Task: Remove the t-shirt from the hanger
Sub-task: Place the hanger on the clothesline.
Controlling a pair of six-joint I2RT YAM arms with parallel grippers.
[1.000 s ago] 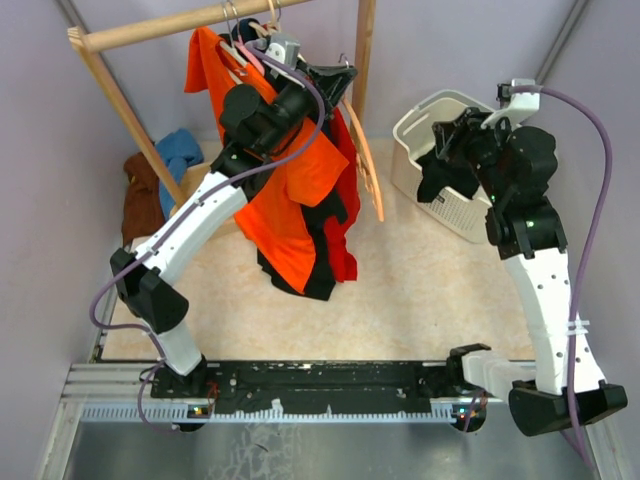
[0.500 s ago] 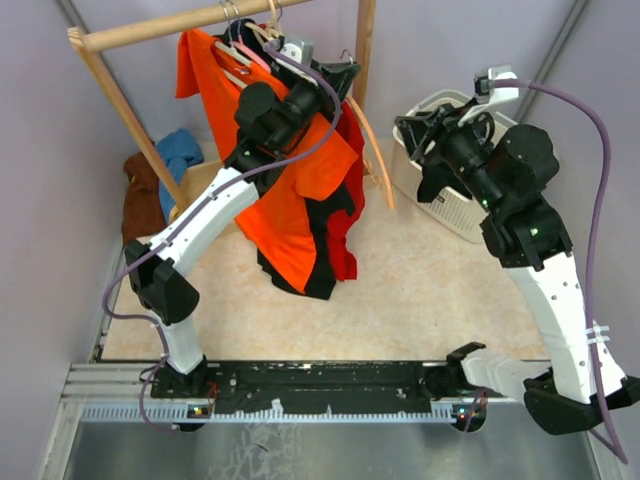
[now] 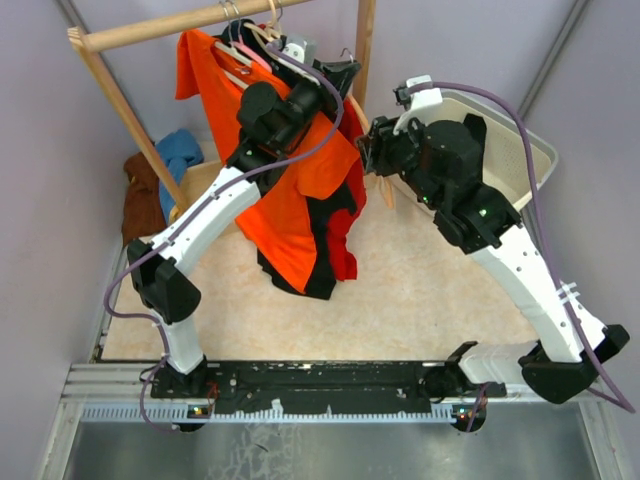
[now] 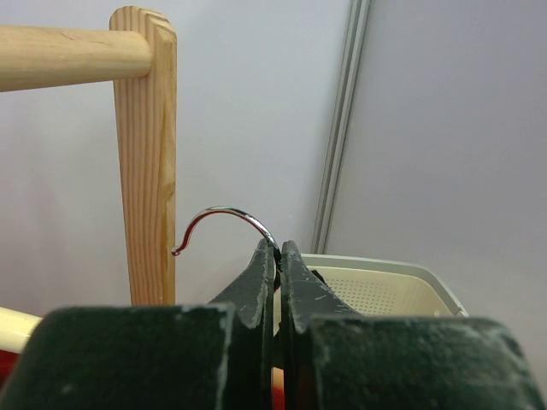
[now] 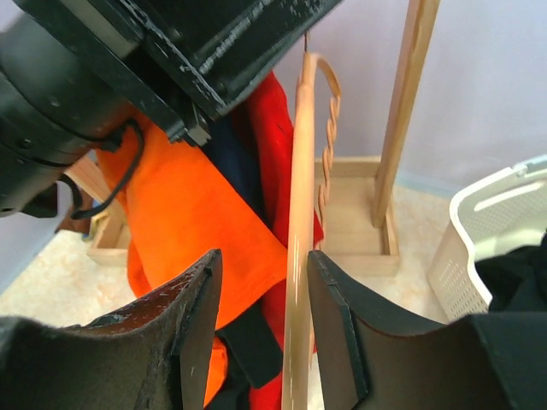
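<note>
Along the far edge of the table (image 3: 420, 290), a speckled beige surface, stands a pale wooden rack with a round rail (image 3: 170, 25). Under the rail's right half an orange t-shirt (image 3: 300, 215) of soft, matte cloth hangs in loose folds over black and red fabric, draped below the left gripper (image 4: 275, 248). That gripper's scuffed black fingers are pressed together, pinching the stem of a thin, shiny metal hook (image 4: 224, 215) that curls free beside the rack's upright post. The right gripper (image 5: 261, 256) has its fingers spread, and the smooth, pale wooden hanger (image 5: 301, 222) rises between them, closer to one finger; whether it touches cannot be told. The t-shirt hangs just beyond those fingers. A white perforated plastic basket (image 3: 535, 150) sits at the far right corner
</note>
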